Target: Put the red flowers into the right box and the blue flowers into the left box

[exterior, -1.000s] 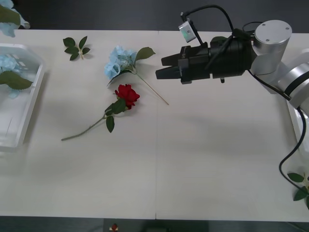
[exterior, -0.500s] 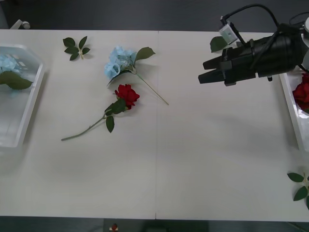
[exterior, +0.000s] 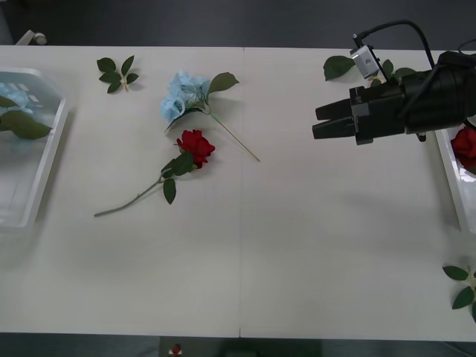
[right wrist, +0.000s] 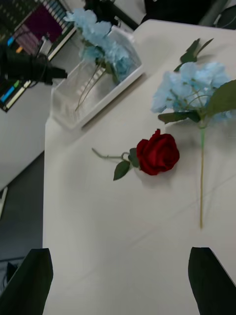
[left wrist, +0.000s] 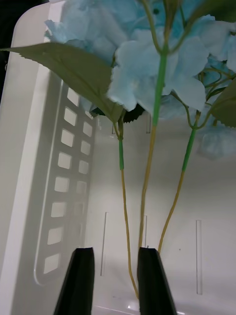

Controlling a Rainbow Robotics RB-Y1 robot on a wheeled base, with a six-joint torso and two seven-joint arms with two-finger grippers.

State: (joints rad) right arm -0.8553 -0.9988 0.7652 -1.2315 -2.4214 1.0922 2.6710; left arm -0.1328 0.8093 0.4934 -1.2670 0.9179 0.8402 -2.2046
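Pale table (exterior: 297, 245): light, floppy red fabric rose (exterior: 195, 145); pinch thin stem. My right jaws (exterior: 321, 122) spread, empty; left jaws (left wrist: 115, 280) slightly parted around blue hydrangea stems (left wrist: 147, 162).

Matt off-white smooth table top (exterior: 297, 245). Glossy translucent white plastic slotted tray (left wrist: 59, 197), smooth. Cloth-like pale blue petal clusters (left wrist: 147, 64), plastic yellow-brown stems with green tops. Velvety red fabric rose (right wrist: 157, 152). Matt black smooth gripper fingers (left wrist: 150, 280).

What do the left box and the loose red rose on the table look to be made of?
Left box: likely moulded plastic, white and slightly translucent, with slotted walls and a smooth sheen. Red rose: seemingly artificial, with matte fabric-like petals and a stiff, green to brownish stem; exact material uncertain.
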